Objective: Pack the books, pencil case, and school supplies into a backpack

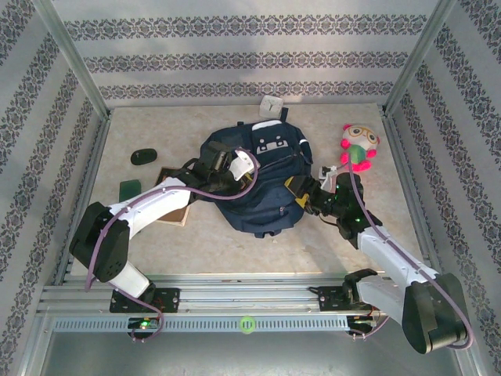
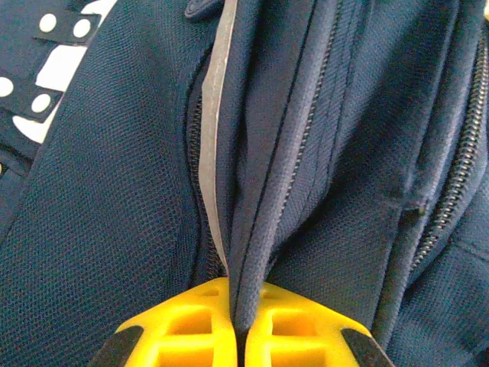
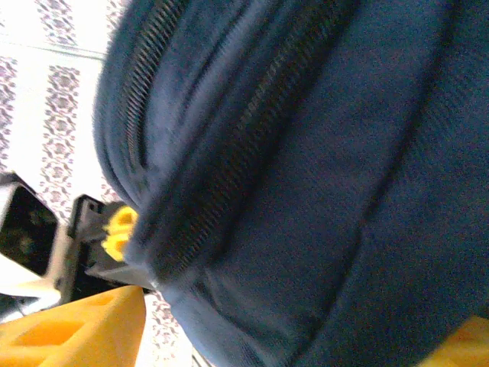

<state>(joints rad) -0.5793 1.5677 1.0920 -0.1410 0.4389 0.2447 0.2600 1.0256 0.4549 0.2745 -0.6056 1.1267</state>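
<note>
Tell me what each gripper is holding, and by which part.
Left gripper pinches the backpack by a raised fabric fold. Right gripper is open, holding nothing.

Left arm (image 1: pixel 149 205) jaws shut, right arm (image 1: pixel 391 254) jaws apart

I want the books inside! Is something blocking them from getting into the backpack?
Yes. The zips showing on the backpack look closed, and the left arm lies across the brown book. The green book lies partly covered.

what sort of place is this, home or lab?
Probably a lab test cell: aluminium frame posts, wallpaper-print panels for walls, a slotted mounting rail at the table's near edge.
</note>
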